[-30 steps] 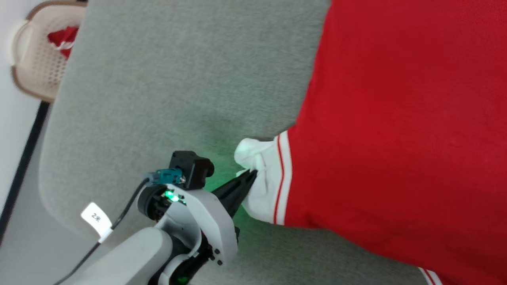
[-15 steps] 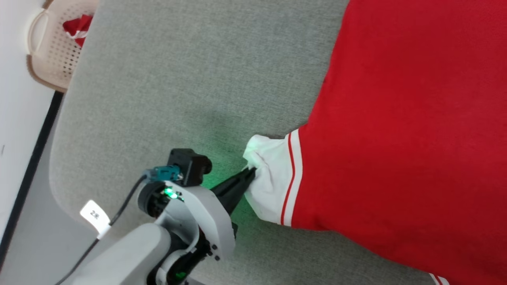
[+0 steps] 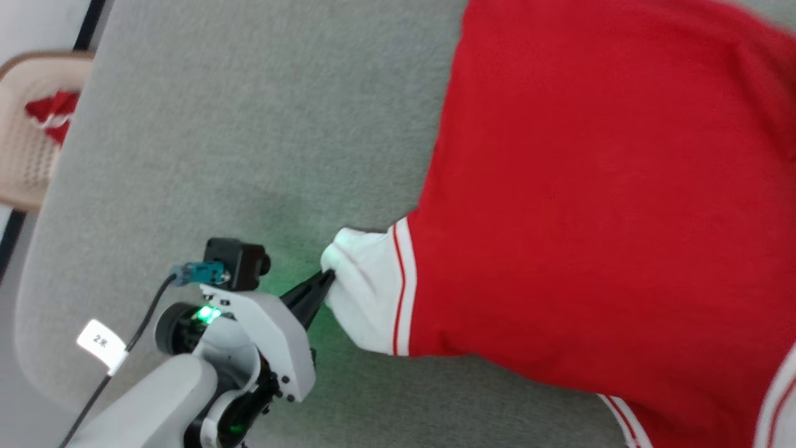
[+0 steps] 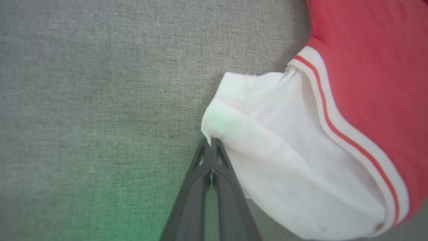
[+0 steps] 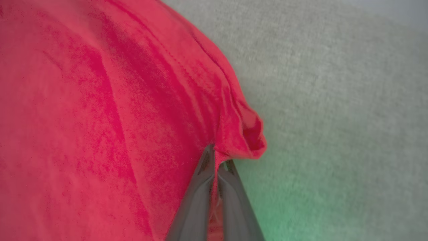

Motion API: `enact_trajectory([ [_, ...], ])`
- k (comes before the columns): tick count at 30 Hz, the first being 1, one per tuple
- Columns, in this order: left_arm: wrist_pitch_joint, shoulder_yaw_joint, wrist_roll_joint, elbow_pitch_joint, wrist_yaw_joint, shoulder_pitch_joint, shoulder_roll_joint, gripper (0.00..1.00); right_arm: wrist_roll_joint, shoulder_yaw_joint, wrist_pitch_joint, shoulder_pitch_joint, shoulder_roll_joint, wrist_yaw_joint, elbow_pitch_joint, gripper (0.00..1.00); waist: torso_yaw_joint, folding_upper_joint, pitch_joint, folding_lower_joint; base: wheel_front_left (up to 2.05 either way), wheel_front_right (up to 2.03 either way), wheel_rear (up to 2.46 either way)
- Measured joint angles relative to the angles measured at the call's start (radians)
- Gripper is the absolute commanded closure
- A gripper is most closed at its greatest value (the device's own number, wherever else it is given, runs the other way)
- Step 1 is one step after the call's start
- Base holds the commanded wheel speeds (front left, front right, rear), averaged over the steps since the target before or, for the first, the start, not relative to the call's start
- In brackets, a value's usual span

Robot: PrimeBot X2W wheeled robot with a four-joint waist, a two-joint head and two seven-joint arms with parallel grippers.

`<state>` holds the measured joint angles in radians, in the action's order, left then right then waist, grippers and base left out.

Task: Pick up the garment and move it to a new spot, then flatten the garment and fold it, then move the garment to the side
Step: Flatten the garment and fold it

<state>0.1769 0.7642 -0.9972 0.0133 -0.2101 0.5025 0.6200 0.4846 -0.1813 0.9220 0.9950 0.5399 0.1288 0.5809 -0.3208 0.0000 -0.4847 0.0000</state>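
On the grey bench [image 3: 217, 155], the left hand [image 3: 328, 275] pinches the shirt's [image 3: 591, 186] white sleeve end [image 4: 284, 140] at its left. The right hand [image 5: 216, 160] is closed on a red edge fold.

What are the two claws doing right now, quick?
Left gripper: shut on the garment, at its white sleeve end.
Right gripper: shut on the garment's red edge.

The garment [image 3: 591, 186] is soft matt cloth, the tabletop [image 3: 217, 124] rough-woven fabric.

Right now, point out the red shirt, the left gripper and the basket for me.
red shirt [image 3: 591, 218], head view, red body panel.
left gripper [image 3: 328, 275], head view, between its closed fingertips.
basket [image 3: 25, 168], head view, perforated beige wall.
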Motion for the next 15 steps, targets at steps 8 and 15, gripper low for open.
enact_trajectory([
  [8,0.003,-0.017,-0.028,-0.008,-0.030,-0.064,0.039,1.00,0.141,0.051,0.028,-0.380,0.058,0.002,-0.344,1.00,0.093,0.0000,0.092,0.0000,0.00,0.00,0.00],
  [15,-0.003,-0.028,-0.048,-0.037,-0.053,-0.112,0.064,1.00,0.153,0.203,0.060,-0.737,0.002,0.002,-0.571,1.00,0.165,0.0000,0.160,0.0000,0.00,0.00,0.00],
])
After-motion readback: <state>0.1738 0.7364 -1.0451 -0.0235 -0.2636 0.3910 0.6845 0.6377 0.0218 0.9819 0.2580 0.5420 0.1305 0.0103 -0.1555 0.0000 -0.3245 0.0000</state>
